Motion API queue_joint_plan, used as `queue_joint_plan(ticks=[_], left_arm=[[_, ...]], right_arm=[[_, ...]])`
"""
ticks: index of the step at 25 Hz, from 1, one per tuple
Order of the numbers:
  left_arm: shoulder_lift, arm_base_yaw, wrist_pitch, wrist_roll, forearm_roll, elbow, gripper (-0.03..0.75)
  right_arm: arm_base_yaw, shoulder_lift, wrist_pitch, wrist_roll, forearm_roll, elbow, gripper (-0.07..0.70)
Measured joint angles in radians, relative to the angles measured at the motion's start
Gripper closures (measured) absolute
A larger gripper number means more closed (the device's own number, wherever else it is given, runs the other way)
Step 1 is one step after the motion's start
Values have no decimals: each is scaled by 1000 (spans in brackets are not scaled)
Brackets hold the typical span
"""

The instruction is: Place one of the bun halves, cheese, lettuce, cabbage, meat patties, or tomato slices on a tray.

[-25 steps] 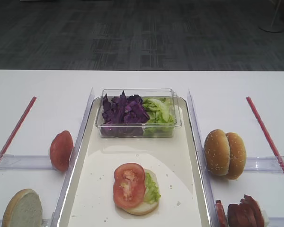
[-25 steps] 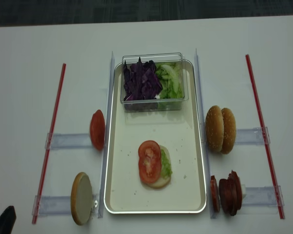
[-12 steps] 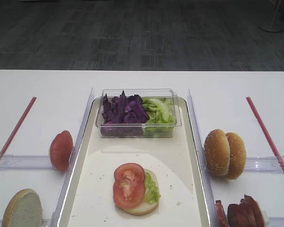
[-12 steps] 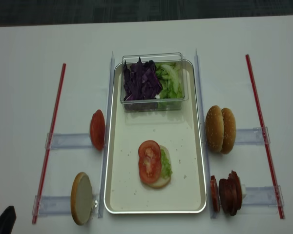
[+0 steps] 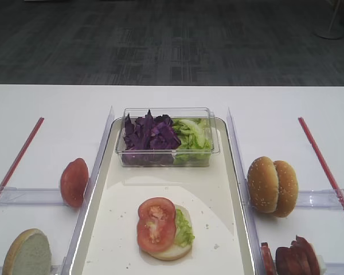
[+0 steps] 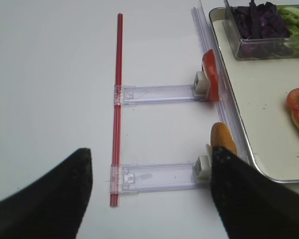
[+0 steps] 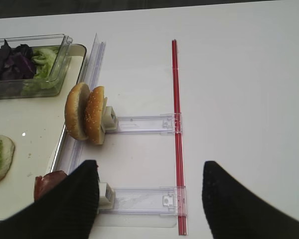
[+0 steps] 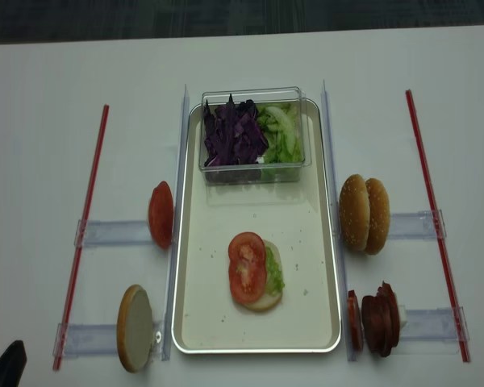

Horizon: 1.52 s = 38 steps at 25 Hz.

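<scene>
White tabletop (image 8: 48,72) is being used as the work surface, with dark carpet lying beyond it. The tray (image 8: 192,322) is being kept in the middle, between both arms, presumably so either can reach it. On it a stack is being built: a bottom bun (image 5: 173,252), lettuce (image 5: 184,230) and two tomato slices (image 5: 156,224) on top.

The left gripper (image 6: 149,199) is being held wide open with nothing in it, well above the table; ahead and to its right, a spare tomato slice (image 6: 210,81) and a bun half (image 6: 223,142) are being propped on edge in clear holders (image 6: 154,93) against the tray's side, likely so that fingers can close across them. The right gripper (image 7: 149,204) is likewise being held spread and empty; ahead and to its left, two sesame buns (image 7: 85,118) and the meat patties (image 8: 377,318) are being stood upright. Cabbage (image 8: 234,133) is being kept in a clear box (image 8: 252,171) at the tray's far end.
</scene>
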Motion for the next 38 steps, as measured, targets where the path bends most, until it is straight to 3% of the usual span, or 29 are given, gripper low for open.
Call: queue_joint_plan(ticks=[38], left_arm=[[0,0,0,0,0,0,240]], right_arm=[[0,0,0,0,0,0,153]])
